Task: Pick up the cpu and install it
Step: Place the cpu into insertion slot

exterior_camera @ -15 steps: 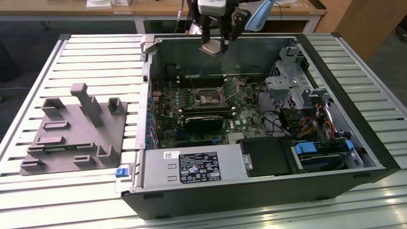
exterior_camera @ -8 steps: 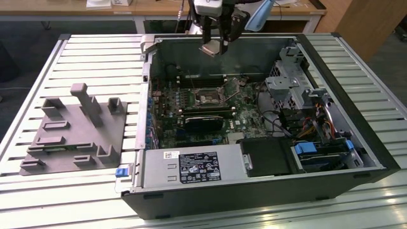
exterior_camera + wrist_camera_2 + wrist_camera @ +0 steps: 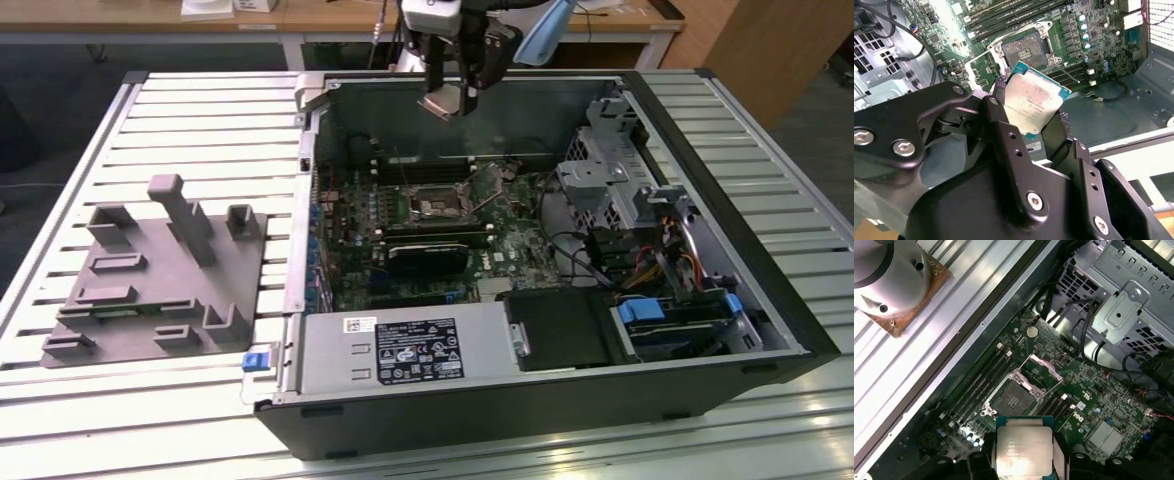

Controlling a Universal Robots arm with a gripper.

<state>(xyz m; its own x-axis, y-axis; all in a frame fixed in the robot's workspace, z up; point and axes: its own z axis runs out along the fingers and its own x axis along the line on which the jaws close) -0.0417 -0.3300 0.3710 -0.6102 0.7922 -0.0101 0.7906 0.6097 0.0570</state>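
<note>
Looks like a robotics lab or workshop bench. I work over a slatted aluminium table carrying an open desktop computer case. Grey fixture block at the exterior view's left, wooden desks along its top edge.

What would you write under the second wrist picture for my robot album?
The gripper holds the cpu, with the empty socket in sight beyond it.

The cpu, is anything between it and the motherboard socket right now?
Nothing visible does. The gripper holds the cpu in the air over the open case, and the socket below lies uncovered, its metal frame swung aside.
</note>
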